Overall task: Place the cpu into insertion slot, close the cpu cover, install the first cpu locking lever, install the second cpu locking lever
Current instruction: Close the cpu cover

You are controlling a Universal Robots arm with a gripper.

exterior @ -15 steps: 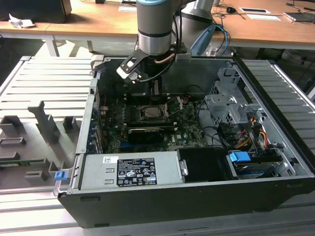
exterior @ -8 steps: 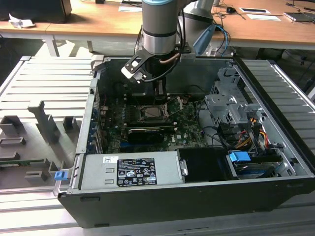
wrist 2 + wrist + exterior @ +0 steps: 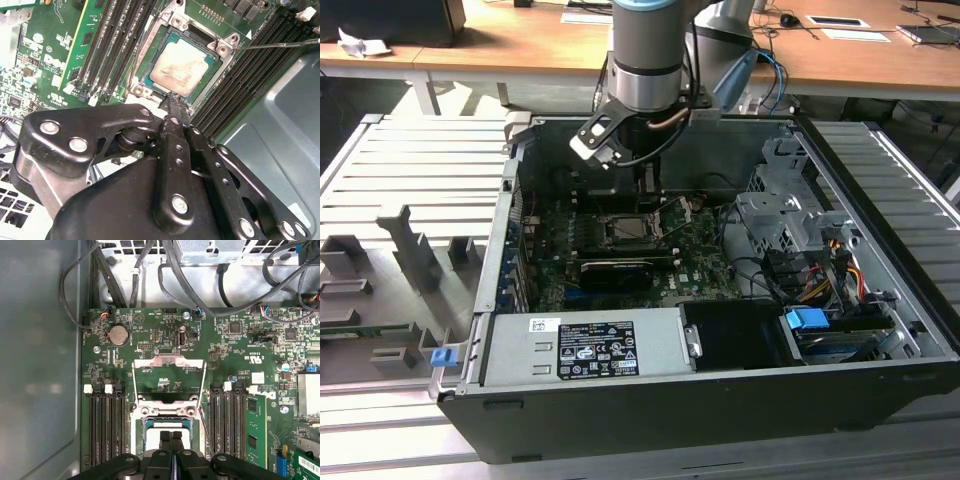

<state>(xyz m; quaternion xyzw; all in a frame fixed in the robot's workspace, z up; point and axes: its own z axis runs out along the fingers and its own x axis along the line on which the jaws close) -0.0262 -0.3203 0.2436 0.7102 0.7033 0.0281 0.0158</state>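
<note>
My gripper (image 3: 172,100) has its fingers pressed together with nothing between them, tips hovering over the edge of the chip (image 3: 182,67). The chip lies flat in its socket (image 3: 136,421), mid-frame in the exterior view, so placing looks done. The cover (image 3: 170,360) stands open and a wire lever (image 3: 280,45) looks unlatched; closing and both levers remain.

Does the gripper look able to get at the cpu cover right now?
Probably yes. The cpu cover lies flipped open with nothing over it, and the shut gripper hovers close by, above the seated cpu.
</note>
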